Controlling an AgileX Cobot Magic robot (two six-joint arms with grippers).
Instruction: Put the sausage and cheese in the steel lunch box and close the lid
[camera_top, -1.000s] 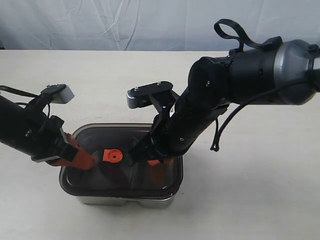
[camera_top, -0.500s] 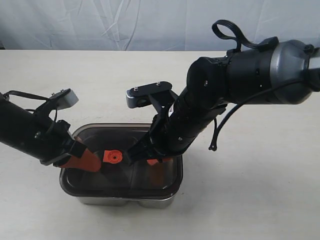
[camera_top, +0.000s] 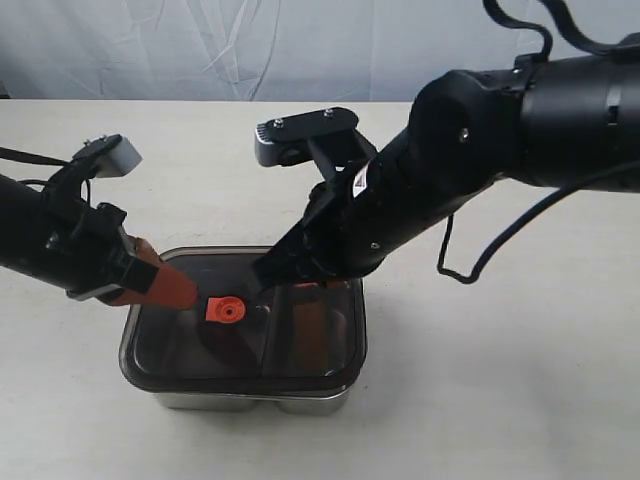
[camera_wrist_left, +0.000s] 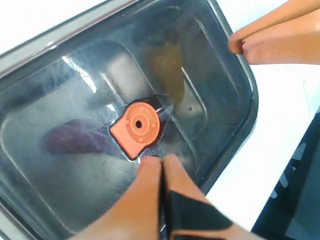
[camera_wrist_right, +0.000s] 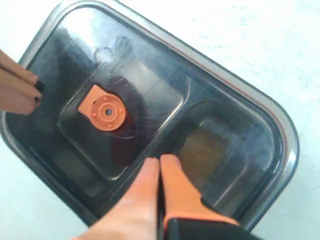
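Note:
The dark translucent lid (camera_top: 240, 345) lies on the steel lunch box (camera_top: 250, 402), its orange valve tab (camera_top: 225, 310) at centre. Through the lid the sausage (camera_wrist_left: 70, 140) shows as a dim reddish shape and the cheese (camera_wrist_right: 205, 150) as a dim yellow-brown patch in the other compartment. My left gripper (camera_top: 185, 297) is shut and empty over the lid's left part, its tips just beside the valve tab (camera_wrist_left: 137, 125). My right gripper (camera_wrist_right: 160, 161) is shut and empty above the lid's middle, over the divider line. In the exterior view the right arm hides most of it.
The box stands on a pale tabletop (camera_top: 520, 380) near its front edge. A white cloth backdrop (camera_top: 250, 45) closes the far side. The bulky right arm (camera_top: 450, 170) with a loose black cable (camera_top: 480, 265) hangs over the table's middle.
The right arm has risen, lifting its fingers off the lid. The left gripper has drawn up and slightly left. The lid stays on the box.

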